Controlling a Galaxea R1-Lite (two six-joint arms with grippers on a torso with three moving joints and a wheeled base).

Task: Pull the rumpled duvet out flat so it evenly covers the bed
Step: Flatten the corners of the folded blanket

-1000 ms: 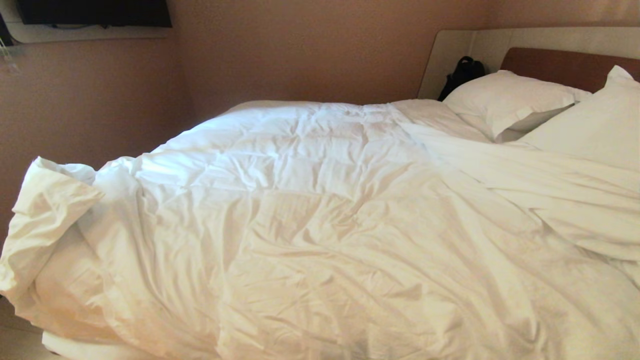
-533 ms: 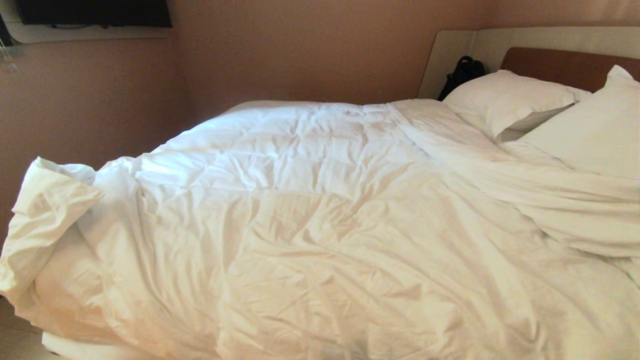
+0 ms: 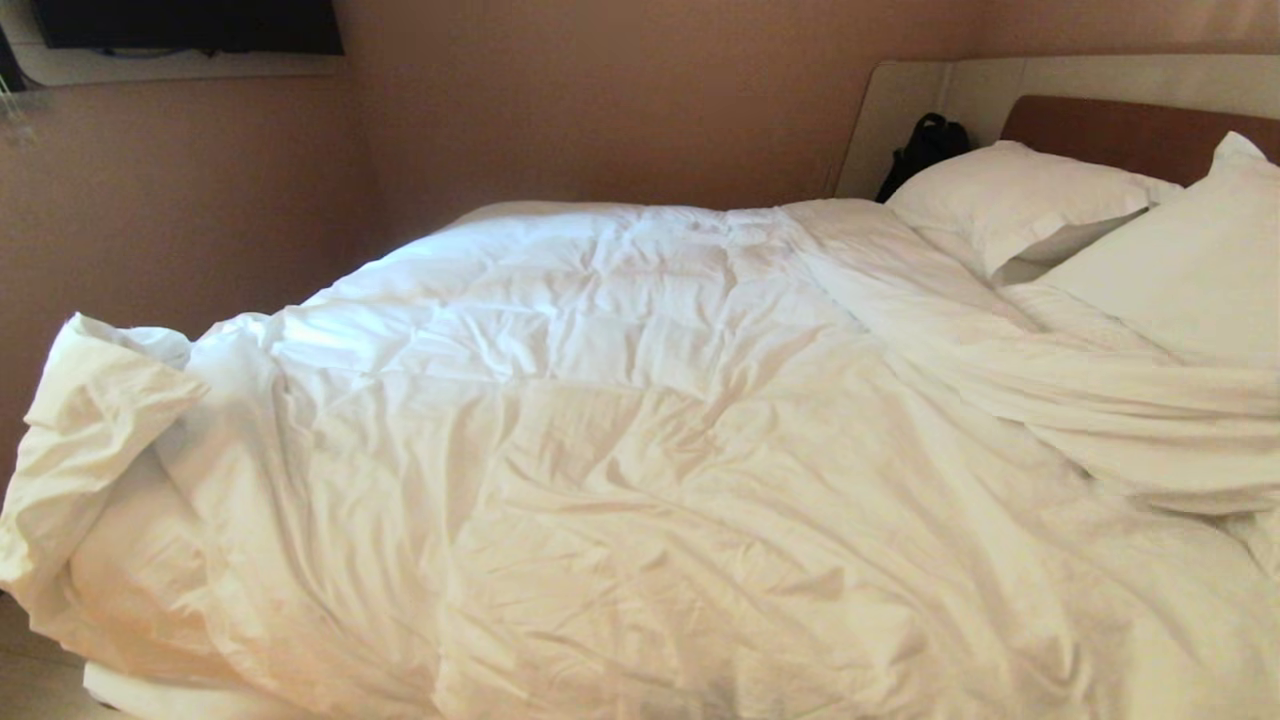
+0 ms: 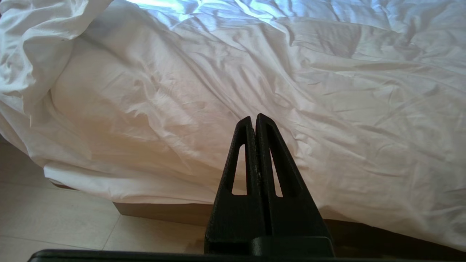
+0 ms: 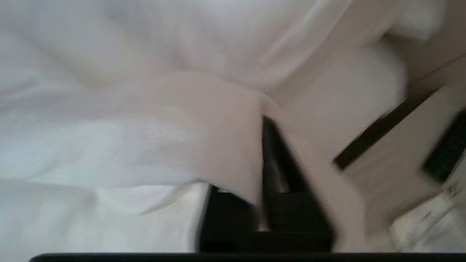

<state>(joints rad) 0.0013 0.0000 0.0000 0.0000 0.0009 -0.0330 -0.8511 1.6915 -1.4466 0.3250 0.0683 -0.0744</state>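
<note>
The white quilted duvet (image 3: pixel 620 420) lies rumpled across the bed (image 3: pixel 1120 130), with a thick fold (image 3: pixel 1120 420) bunched at the right below the pillows. Its near-left corner (image 3: pixel 90 420) is turned back on itself. Neither gripper shows in the head view. My right gripper (image 5: pixel 263 120) is shut on a flap of the duvet (image 5: pixel 218 138), which passes between the fingers and drapes over one of them. My left gripper (image 4: pixel 253 118) is shut and empty, held off the duvet (image 4: pixel 327 109) where it hangs over the bed's side, above the brown base (image 4: pixel 164 213).
Two white pillows (image 3: pixel 1010 200) (image 3: pixel 1190 260) lean on the headboard, with a black bag (image 3: pixel 925 145) behind them. A wall runs along the bed's far side, with a dark screen (image 3: pixel 190 25) high at the left. Pale floor (image 4: pixel 54 218) lies beside the bed.
The duvet fold at the right has shifted and sunk a little, showing more of the nearer pillow. The rest of the duvet and the left gripper have kept still.
</note>
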